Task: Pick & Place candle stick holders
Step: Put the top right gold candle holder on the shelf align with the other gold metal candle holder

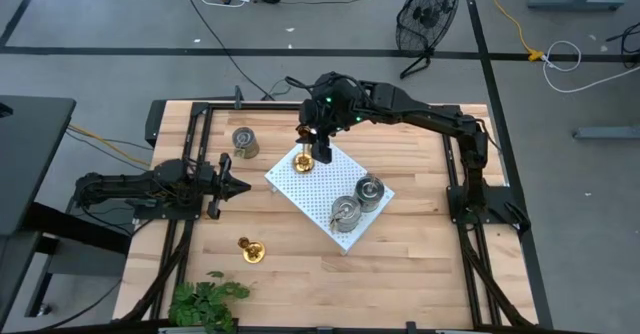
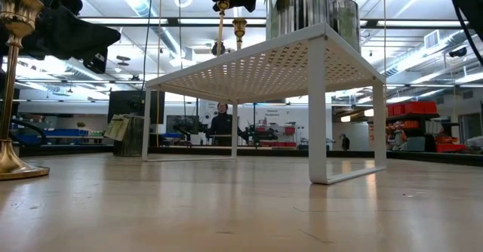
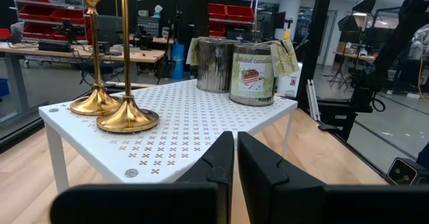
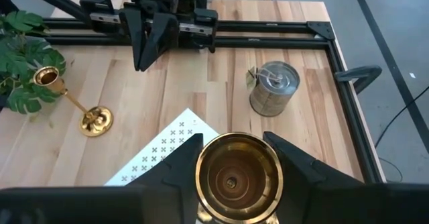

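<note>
Brass is gripped at the far corner of the white perforated board (image 1: 328,190): the right gripper (image 1: 313,144) is closed around the cup of a brass candle stick holder (image 4: 238,177), whose gold top is seen clamped between the two dark fingers in the right wrist view. From the left wrist view, two brass bases (image 3: 127,119) are seen standing side by side on the board, touching or nearly so, with thin stems rising out of frame. Two silver-grey tins (image 1: 358,202) are placed together on the board's opposite corner, one bearing a candle label (image 3: 253,78). A third silver-grey tin (image 1: 244,142) is left on the wooden table (image 1: 420,254), beyond the board, just inside the black frame. A further brass holder (image 1: 250,250) is found on the table near the green plant (image 1: 205,302), well apart from the board. The left gripper (image 1: 232,185) is held well above the table beside the board, its fingers pressed shut on nothing.
</note>
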You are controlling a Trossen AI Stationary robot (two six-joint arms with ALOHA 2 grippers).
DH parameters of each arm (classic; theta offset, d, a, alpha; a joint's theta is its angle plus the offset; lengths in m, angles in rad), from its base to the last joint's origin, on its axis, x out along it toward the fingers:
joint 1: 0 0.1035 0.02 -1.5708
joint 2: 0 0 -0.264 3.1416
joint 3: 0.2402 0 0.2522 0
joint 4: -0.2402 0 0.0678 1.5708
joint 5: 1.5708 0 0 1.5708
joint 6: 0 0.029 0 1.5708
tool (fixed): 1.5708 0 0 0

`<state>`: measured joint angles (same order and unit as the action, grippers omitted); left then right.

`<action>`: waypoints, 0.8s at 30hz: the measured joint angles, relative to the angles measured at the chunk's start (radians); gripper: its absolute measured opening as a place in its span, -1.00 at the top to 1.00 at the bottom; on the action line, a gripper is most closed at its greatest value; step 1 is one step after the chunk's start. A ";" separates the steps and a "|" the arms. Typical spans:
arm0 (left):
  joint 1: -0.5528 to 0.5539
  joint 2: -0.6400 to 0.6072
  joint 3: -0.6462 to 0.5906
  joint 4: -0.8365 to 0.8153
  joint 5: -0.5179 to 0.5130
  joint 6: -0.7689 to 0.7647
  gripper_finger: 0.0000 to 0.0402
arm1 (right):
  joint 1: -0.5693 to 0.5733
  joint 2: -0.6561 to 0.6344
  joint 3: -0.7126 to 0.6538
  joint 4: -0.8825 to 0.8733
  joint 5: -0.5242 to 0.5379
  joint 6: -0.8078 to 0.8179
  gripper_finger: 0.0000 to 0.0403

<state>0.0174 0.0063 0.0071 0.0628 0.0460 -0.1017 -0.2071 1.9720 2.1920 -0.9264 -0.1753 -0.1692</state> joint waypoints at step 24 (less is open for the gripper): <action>0.000 0.000 0.000 0.000 0.000 0.000 0.87 | -0.003 0.001 -0.001 0.001 0.009 0.000 0.27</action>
<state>0.0177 0.0063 0.0069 0.0630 0.0460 -0.1014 -0.2104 1.9726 2.1914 -0.9259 -0.1661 -0.1692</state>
